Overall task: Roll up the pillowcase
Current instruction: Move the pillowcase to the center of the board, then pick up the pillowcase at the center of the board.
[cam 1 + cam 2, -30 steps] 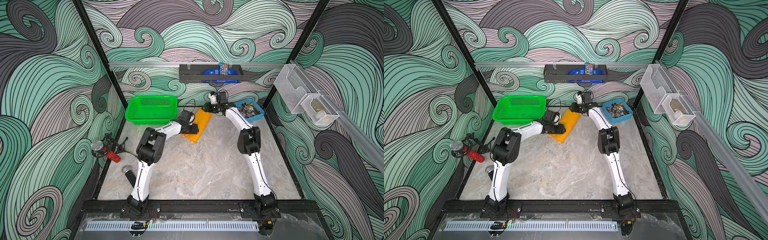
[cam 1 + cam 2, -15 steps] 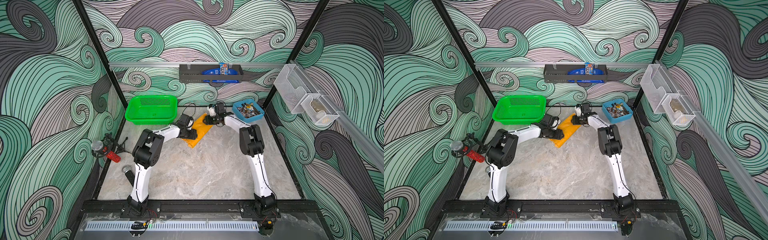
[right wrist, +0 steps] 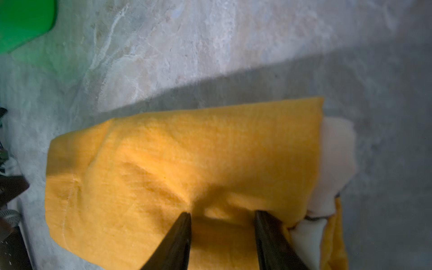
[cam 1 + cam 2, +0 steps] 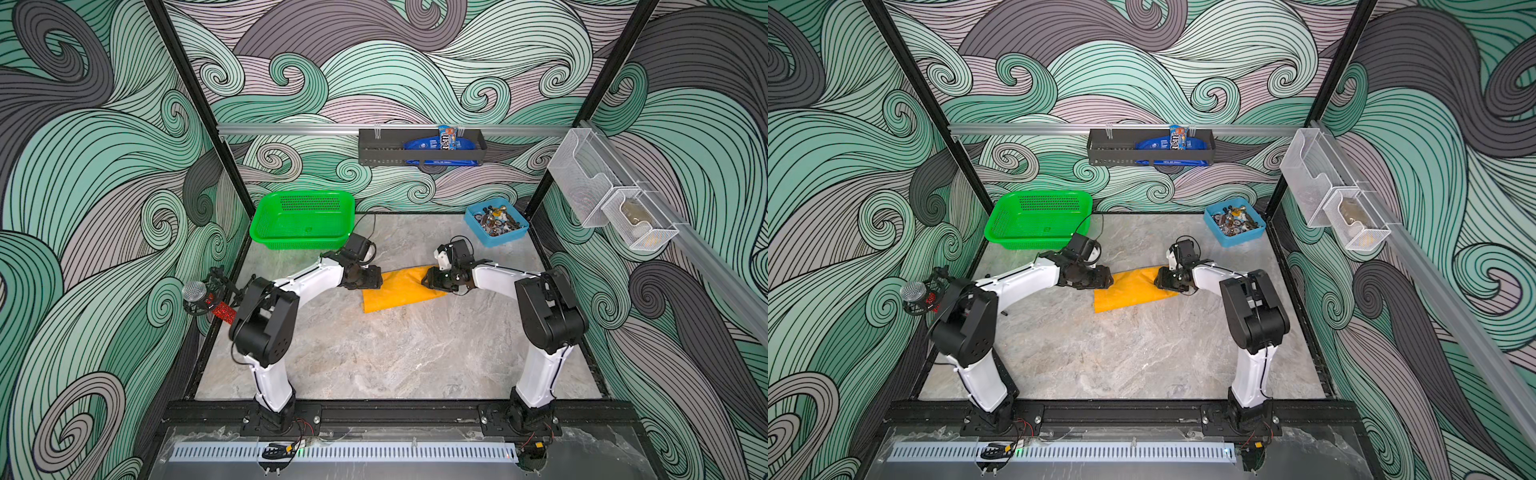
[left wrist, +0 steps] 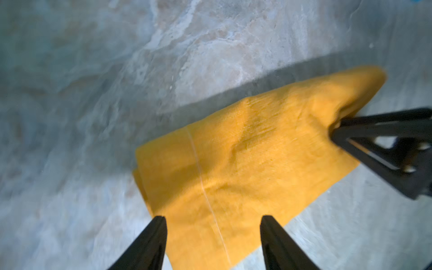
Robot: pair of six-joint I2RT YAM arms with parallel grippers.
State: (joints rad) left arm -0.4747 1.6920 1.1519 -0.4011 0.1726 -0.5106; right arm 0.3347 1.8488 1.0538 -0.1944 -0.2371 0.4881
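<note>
The pillowcase point(image 4: 397, 291) point(image 4: 1127, 291) is a mustard-yellow folded bundle lying across the back middle of the marble table, plain face up. It lies between my two grippers. My left gripper point(image 4: 377, 279) point(image 5: 212, 219) is at its left end, jaws open and astride the flat cloth point(image 5: 245, 163). My right gripper point(image 4: 424, 280) point(image 3: 222, 214) is at the right end, its fingers closed on a puckered fold of the cloth point(image 3: 175, 163). A pale inner layer point(image 3: 334, 159) pokes out of that end.
A green basket point(image 4: 303, 218) stands at the back left, just behind the left wrist. A blue tray of small parts point(image 4: 496, 224) sits at the back right. A microphone point(image 4: 199, 296) juts in from the left edge. A black shelf point(image 4: 382, 147) hangs on the back wall.
Both grippers have come forward from the back of the table with the pillowcase, which has turned from a slant to lie across. The right gripper came down; the left jaws have widened.
</note>
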